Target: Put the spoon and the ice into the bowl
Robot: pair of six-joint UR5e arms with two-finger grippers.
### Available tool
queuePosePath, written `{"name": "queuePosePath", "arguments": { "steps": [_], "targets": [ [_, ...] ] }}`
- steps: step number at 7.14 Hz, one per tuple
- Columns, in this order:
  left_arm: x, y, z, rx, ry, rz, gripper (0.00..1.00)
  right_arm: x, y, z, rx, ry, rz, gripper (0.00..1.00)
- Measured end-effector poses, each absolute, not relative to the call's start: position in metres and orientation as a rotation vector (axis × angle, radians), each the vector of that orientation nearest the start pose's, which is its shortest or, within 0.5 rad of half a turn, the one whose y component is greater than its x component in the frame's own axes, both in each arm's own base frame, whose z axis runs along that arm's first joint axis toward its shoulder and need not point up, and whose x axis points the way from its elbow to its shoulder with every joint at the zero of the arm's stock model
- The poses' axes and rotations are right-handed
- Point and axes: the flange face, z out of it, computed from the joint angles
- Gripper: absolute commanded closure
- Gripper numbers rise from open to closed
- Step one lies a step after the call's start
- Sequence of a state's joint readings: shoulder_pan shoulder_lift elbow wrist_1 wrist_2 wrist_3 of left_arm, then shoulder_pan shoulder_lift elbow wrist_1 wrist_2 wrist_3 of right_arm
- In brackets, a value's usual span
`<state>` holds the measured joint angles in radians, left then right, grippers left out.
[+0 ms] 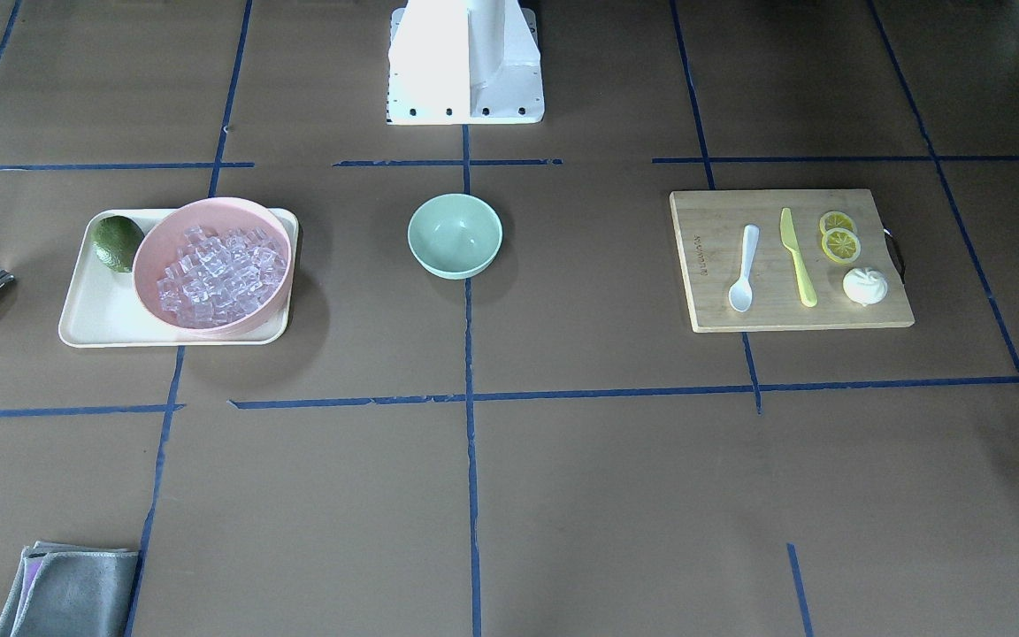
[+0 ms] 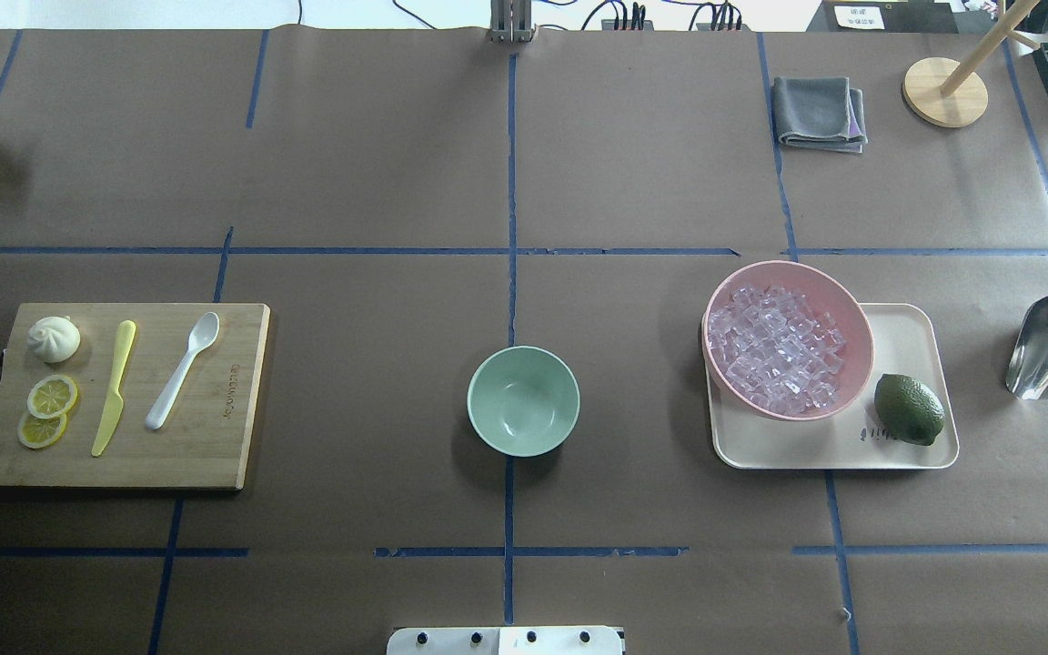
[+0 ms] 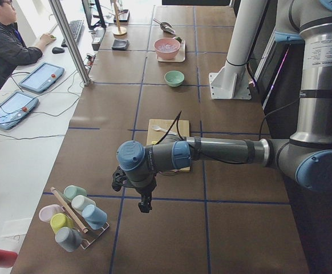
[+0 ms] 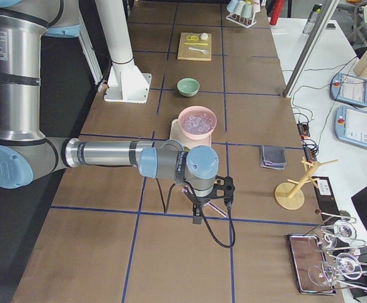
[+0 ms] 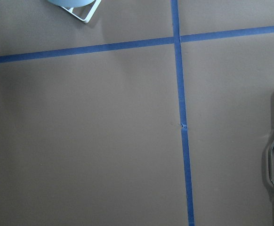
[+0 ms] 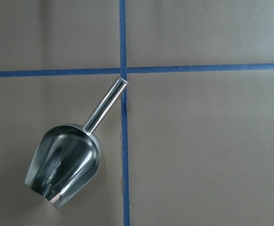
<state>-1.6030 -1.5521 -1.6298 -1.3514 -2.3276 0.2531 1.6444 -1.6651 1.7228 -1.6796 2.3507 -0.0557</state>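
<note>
The white spoon (image 2: 183, 368) lies on a wooden cutting board (image 2: 215, 455) at the table's left, beside a yellow-green knife (image 2: 113, 387). The mint-green bowl (image 2: 523, 400) stands empty at the table's middle. Clear ice cubes (image 2: 774, 347) fill a pink bowl (image 2: 792, 267) on a cream tray (image 2: 906, 327) at the right. My left gripper (image 3: 145, 205) shows only in the exterior left view, hanging over bare table beyond the board. My right gripper (image 4: 197, 221) shows only in the exterior right view, over the metal scoop (image 6: 64, 169). Both grippers are open.
An avocado (image 2: 908, 408) lies on the tray. Lemon slices (image 2: 49, 409) and a white bun (image 2: 54, 338) lie on the board. A grey cloth (image 2: 817, 111) and a wooden stand (image 2: 944, 91) are at the far right. A cup rack (image 3: 75, 214) stands near the left gripper.
</note>
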Motion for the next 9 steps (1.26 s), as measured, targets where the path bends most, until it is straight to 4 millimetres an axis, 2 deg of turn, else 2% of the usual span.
{"name": "queuePosePath", "arguments": {
  "steps": [7, 9],
  "targets": [
    [-0.080, -0.468, 0.658, -0.059, 0.772, 0.137, 0.00, 0.095, -0.443, 0.633, 0.012, -0.790, 0.033, 0.00],
    [-0.077, -0.471, 0.646, -0.037, 0.802, 0.136, 0.00, 0.095, -0.444, 0.625, 0.028, -0.801, 0.027, 0.00]
  ]
}}
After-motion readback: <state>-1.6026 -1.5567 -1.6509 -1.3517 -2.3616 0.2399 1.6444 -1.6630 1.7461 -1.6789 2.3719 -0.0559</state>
